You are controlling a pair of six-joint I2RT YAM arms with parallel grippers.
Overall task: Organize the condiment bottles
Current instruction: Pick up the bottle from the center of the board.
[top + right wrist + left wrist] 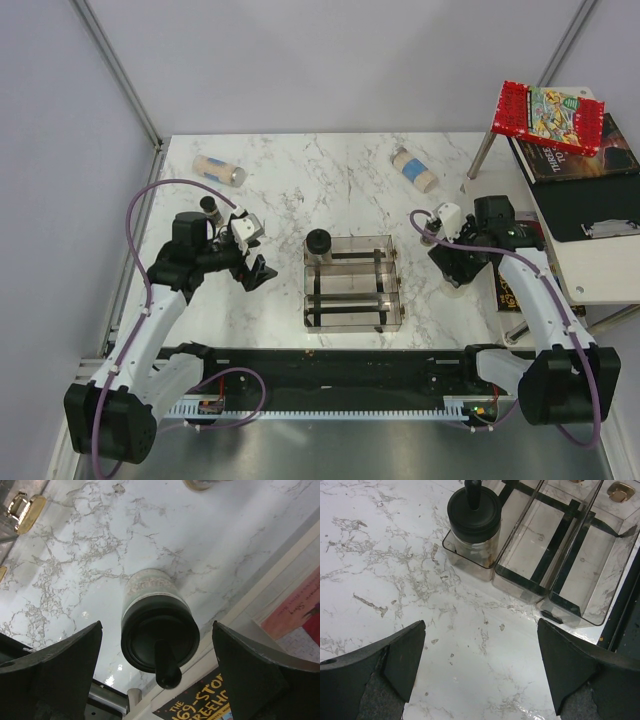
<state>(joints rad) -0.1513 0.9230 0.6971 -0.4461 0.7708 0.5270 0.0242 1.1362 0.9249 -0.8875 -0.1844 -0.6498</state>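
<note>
Figure: we see the left gripper (pixel 480 622) wide open left of the rack (pixel 350 295); the right gripper (pixel 156 630) is wide open over a black-lidded jar (pixel 152 587) right of it.

Overhead wide; wrists close; left shares jar (pixel 318 244) (pixel 473 515)

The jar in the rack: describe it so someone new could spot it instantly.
Look at the clear rack in the middle of the marble table. The jar, with a wide black lid, stands in its far left corner, the only one inside.
</note>
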